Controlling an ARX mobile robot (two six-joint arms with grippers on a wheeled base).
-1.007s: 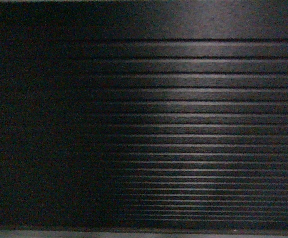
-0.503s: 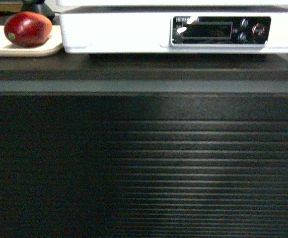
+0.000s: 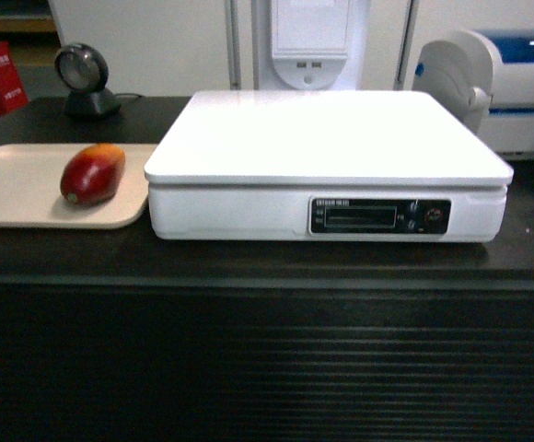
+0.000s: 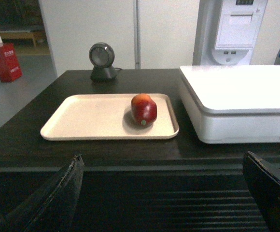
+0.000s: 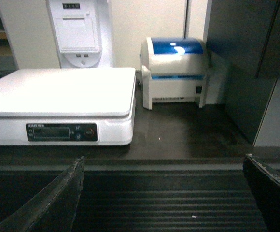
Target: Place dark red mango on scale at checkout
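As we looked ahead through the head camera, the white scale (image 3: 327,166) sat at the middle of the dark counter (image 3: 267,267), its display panel (image 3: 380,217) facing us. At nine o'clock from it lay a beige tray (image 3: 18,189), touching or nearly touching the scale's left side, and the dark red mango (image 3: 92,173) rested on the tray's right part, close to the scale but apart from it. A round black scanner (image 3: 85,78) stood at eleven o'clock, with a red box (image 3: 0,78) further left. Neither of our grippers showed in this view.

In the left wrist view, our left gripper (image 4: 171,193) hung spread wide and held nothing, its dark fingers (image 4: 58,193) framing the bottom corners in front of the counter edge. The mango lay at twelve o'clock from it on the tray, the scale at two o'clock.

In the right wrist view, our right gripper (image 5: 171,193) was likewise wide apart and held nothing, fingers (image 5: 270,193) low before the counter. The scale stood at eleven o'clock, and a white printer with a blue lid (image 5: 176,72) at twelve o'clock behind it.
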